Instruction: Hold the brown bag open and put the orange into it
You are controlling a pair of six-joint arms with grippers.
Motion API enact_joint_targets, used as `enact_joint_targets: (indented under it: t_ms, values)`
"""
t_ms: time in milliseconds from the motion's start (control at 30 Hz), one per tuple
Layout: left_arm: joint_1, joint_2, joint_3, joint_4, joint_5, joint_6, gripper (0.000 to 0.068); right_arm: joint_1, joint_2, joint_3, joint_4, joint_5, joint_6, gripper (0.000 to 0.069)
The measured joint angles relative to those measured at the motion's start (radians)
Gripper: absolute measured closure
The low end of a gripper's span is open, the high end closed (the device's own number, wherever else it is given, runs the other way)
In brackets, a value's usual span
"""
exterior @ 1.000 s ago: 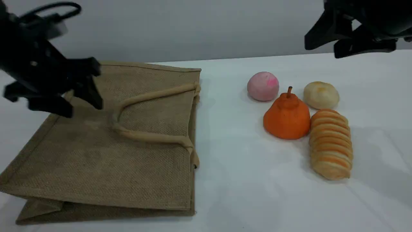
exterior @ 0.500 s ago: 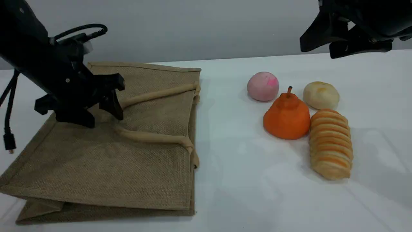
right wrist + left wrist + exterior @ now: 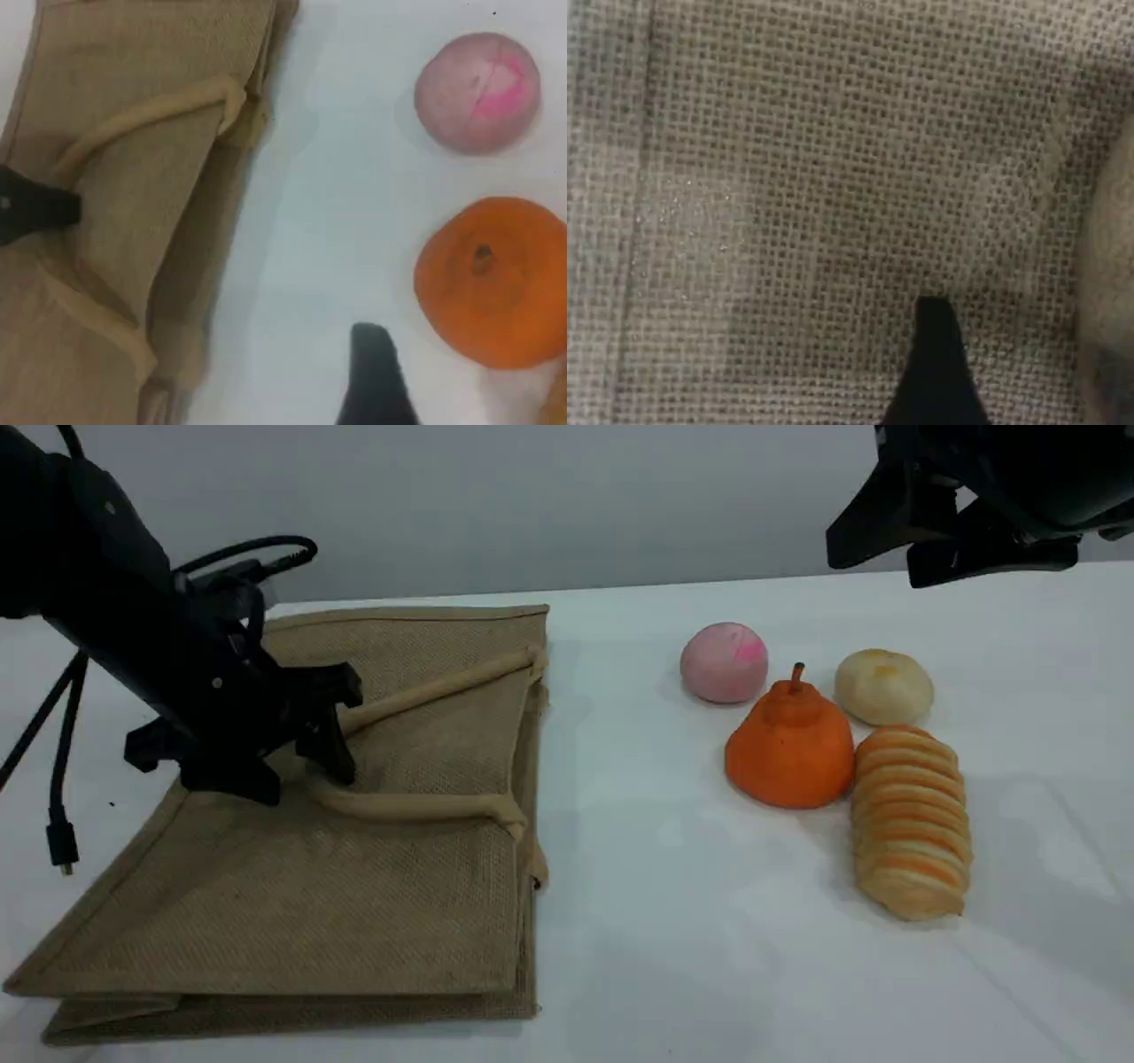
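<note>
The orange point(image 3: 789, 746), a solid orange pear-shaped fruit with a short brown stem, stands upright on the white surface point(image 3: 709, 921), well to the right of the tan woven jute bag point(image 3: 292, 886). A pink ball point(image 3: 724, 662) lies just behind the orange, a pale round bun point(image 3: 883, 686) behind it to the right, and a ridged orange-striped bread roll point(image 3: 911, 821) touches its right side. The bag lies flat, its beige rope handle point(image 3: 416, 806) on top. Left tool point(image 3: 292, 766): jaws spread wide, down at the handle loop, gripping nothing. Right tool point(image 3: 886, 558): jaws apart, empty, hanging above the surface behind the orange.
</note>
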Motion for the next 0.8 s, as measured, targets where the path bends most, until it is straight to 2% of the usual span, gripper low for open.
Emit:
enact_joint_targets:
  t_ms: [167, 267, 367, 533, 567, 733, 800]
  values:
    - [0.000, 0.011, -0.001, 0.000, 0.000, 0.000, 0.0205, 0.000, 0.000, 0.000, 0.000, 0.000, -0.001, 0.0284]
    - [0.000, 0.011, -0.001, 0.000, 0.001, 0.000, 0.0248, 0.000, 0.000, 0.000, 0.000, 0.000, -0.001, 0.0284]
    - [0.001, 0.013, -0.001, -0.004, 0.002, -0.001, 0.0337, 0.000, 0.000, 0.000, 0.000, -0.001, -0.001, 0.0284]
    - [0.000, 0.014, 0.000, -0.040, 0.001, -0.028, 0.0576, 0.000, 0.000, 0.000, 0.000, -0.006, -0.002, 0.0283]
    - [0.000, 0.014, 0.000, -0.040, 0.001, -0.028, 0.0597, 0.000, 0.000, 0.000, 0.000, -0.007, -0.002, 0.0283]
    - [0.000, 0.007, -0.001, -0.032, 0.007, -0.017, 0.0595, 0.000, 0.000, 0.000, 0.002, -0.007, -0.002, 0.0283]
    - [0.000, -0.006, -0.014, -0.012, 0.045, -0.001, 0.0595, 0.000, 0.000, 0.000, 0.002, -0.007, -0.002, 0.0283]
